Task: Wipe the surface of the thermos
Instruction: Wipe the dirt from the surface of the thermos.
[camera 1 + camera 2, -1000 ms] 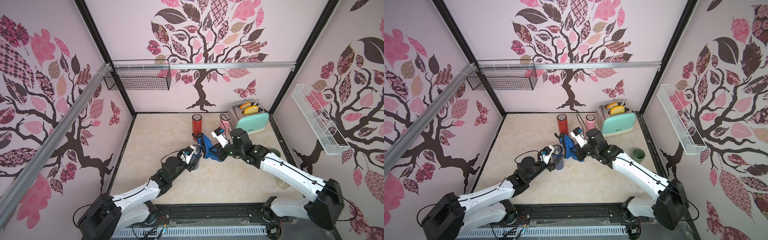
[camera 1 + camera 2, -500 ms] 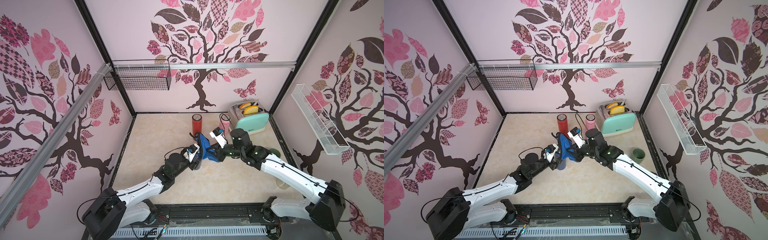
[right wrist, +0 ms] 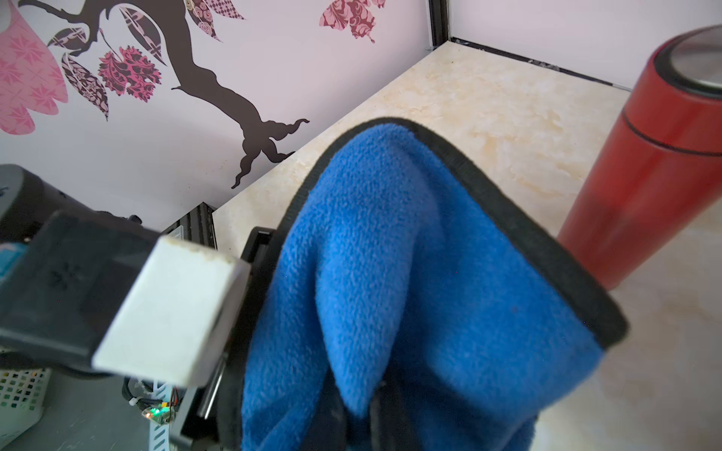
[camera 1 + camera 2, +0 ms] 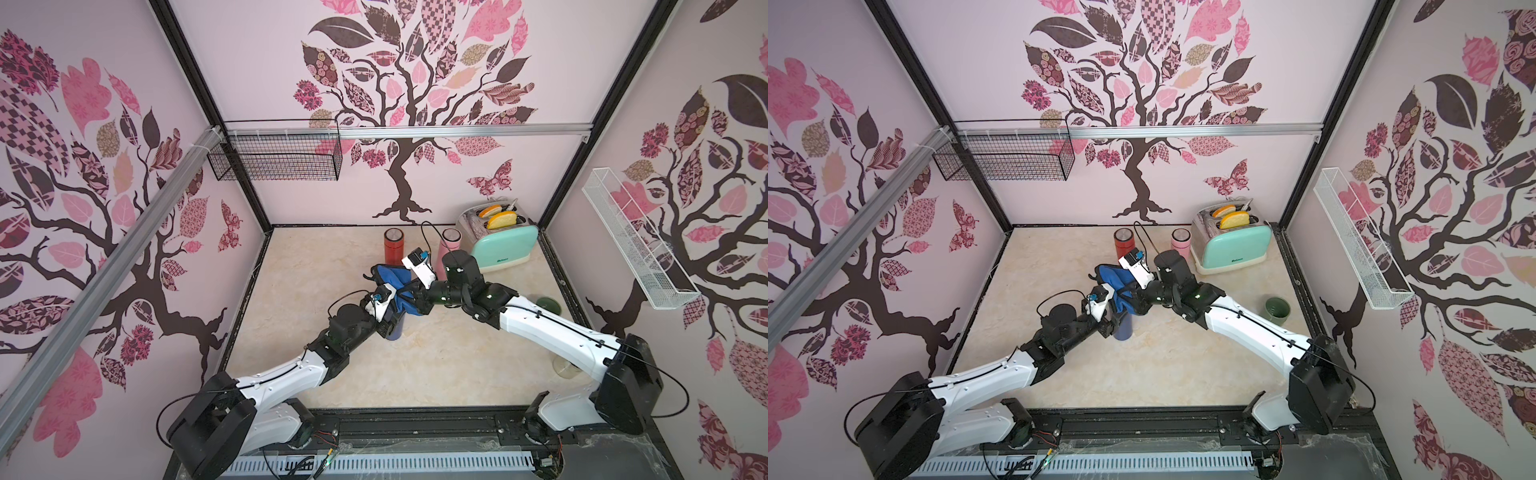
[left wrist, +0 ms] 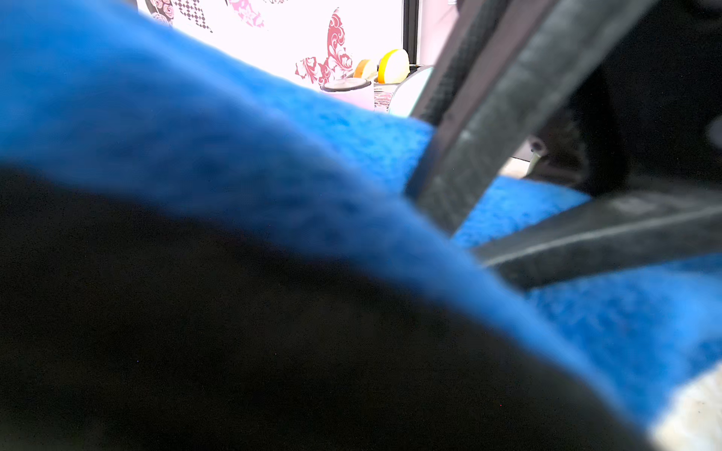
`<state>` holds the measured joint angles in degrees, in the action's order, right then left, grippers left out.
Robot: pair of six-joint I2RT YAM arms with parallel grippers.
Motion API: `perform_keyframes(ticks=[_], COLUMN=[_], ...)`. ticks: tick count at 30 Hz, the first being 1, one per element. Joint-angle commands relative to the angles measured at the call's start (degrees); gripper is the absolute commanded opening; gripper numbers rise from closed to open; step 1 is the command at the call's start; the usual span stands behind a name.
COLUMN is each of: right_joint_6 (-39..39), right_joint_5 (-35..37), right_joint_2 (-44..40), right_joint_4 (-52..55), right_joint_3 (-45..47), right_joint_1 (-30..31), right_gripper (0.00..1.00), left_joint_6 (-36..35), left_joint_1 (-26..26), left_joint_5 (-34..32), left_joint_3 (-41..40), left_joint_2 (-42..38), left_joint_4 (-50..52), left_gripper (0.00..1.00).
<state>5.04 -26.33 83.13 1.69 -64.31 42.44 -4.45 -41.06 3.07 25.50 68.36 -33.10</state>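
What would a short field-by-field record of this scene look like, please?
left tool: closed around the navy thermos, which stands upright on the table
right tool: shut on the blue cloth
cloth position: bunched over the upper part of the navy thermos
back of table: red thermos, pink thermos, mint toaster with bread in its slots
right side of table: green cup

Navy thermos (image 4: 1124, 329) upright mid-table; blue cloth (image 4: 1113, 279) draped over top.
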Motion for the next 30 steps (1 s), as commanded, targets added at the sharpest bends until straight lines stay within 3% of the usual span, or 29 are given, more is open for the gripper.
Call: perform_keyframes(ticks=[1,8,19,30], right_joint_6=[-0.7,-1.52,-0.57,-2.21], right_joint_5=[0.11,2.27,6.51,4.61], right_joint_2=[4.52,4.54,-8.26,3.94], right_joint_4=[-0.31,1.29,8.77,2.71], right_joint_3=[-1.54,0.35,10.49,1.32], right_joint_1=[1.75,2.13,2.13,2.13], right_gripper=[0.0,0.0,0.0,0.0], left_joint_6=[0.14,0.24,0.45,-0.57], left_joint_1=[-1.44,-1.38,-1.39,-1.39], left_joint_5=[6.19,4.84,4.31,4.53], left_joint_3=[-1.28,-1.94,-2.02,-2.02], left_joint_2=[1.76,0.98,1.72,1.36], left_joint_4=[2.85,2.52,1.99,2.69], left_gripper=[0.0,0.0,0.0,0.0])
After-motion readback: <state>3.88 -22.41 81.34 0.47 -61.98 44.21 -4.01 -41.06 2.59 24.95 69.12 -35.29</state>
